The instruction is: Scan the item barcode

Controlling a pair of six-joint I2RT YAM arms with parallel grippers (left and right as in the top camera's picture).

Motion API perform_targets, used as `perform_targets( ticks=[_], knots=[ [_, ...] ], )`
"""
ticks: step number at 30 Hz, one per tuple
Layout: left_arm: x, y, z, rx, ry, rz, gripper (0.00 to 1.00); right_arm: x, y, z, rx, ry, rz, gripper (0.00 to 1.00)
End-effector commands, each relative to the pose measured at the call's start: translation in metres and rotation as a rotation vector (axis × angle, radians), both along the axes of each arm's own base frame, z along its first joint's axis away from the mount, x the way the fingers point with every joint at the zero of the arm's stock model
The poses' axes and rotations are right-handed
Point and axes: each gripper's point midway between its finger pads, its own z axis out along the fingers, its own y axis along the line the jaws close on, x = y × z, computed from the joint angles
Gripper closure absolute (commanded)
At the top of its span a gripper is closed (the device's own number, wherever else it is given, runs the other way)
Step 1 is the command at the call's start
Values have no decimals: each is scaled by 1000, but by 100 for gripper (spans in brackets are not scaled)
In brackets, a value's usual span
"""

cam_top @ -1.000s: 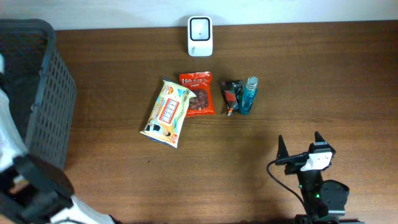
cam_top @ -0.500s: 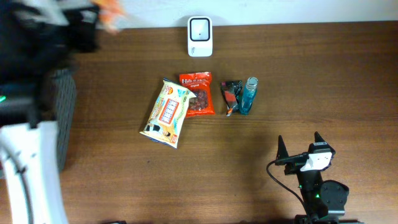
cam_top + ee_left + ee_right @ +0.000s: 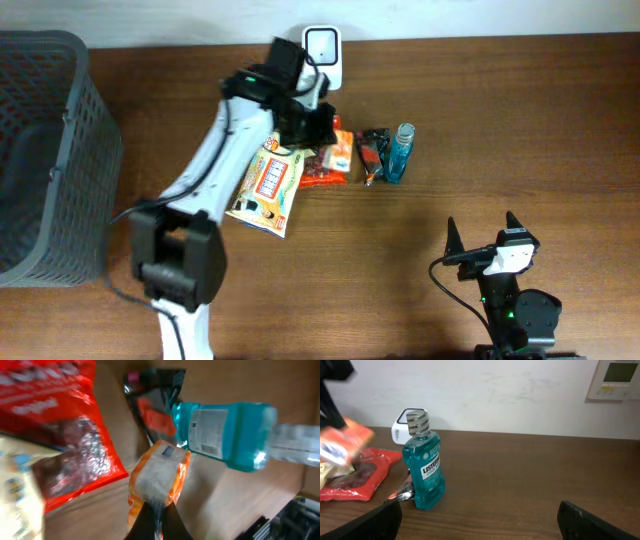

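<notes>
Brown wood grain all across the table (image 3: pixel 540 110), with a pale plain wall behind its far edge and a beige wall panel (image 3: pixel 614 379) mounted high on that wall. At the middle of the far edge, a white scanner (image 3: pixel 321 57) with its dark window facing up. Along the left edge, a grey mesh basket (image 3: pixel 45 150). Near the centre of the table, side by side from left to right: a yellow snack bag (image 3: pixel 268 182), a red pouch (image 3: pixel 322 172) partly under the bag's corner, a black sachet (image 3: pixel 372 152), and a blue mouthwash bottle (image 3: pixel 398 155) standing upright just beside the sachet. Left gripper (image 3: pixel 156 516) pinched tight on one end of an orange packet (image 3: pixel 157 475), the packet lifted clear of the wood above the gap between pouch and sachet, on the near side of the scanner and apart from it. Right gripper (image 3: pixel 481 226) low by the near edge towards the right corner, jaws spread wide, nothing between them. Compared with half a second back: the left arm no longer a dark blur over the basket at the far left corner, now stretched across to the centre with the packet. Bag, pouch, sachet, bottle, scanner and right gripper all in the same places as before.
</notes>
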Motion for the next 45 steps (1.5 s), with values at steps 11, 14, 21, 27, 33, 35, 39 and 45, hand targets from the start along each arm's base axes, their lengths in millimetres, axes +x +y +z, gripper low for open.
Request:
perform_targets(
  ticks=[11, 14, 21, 27, 33, 35, 39, 45],
  knots=[
    [21, -31, -20, 9, -72, -31, 1, 0, -2, -3, 4, 4, -12, 2],
    [30, -12, 37, 10, -175, -48, 1, 0, -2, -3, 4, 4, -12, 2],
    [2, 146, 137, 479, -292, 229, 1, 0, -2, -3, 3, 4, -12, 2],
    [-11, 210, 134, 518, -168, 405, 1, 0, -2, -3, 3, 4, -12, 2],
    [-9, 220, 134, 508, -151, 466, 1, 0, -2, -1, 4, -4, -11, 2],
    [-4, 228, 135, 477, -146, 527, 1, -1, 13, 17, 42, -75, 75, 2],
    [-2, 237, 136, 473, -145, 550, 1, -35, 90, 55, 315, -124, 580, 2],
    [3, 240, 138, 482, -170, 562, 1, -80, 90, 163, 263, -542, 652, 2]
  ],
)
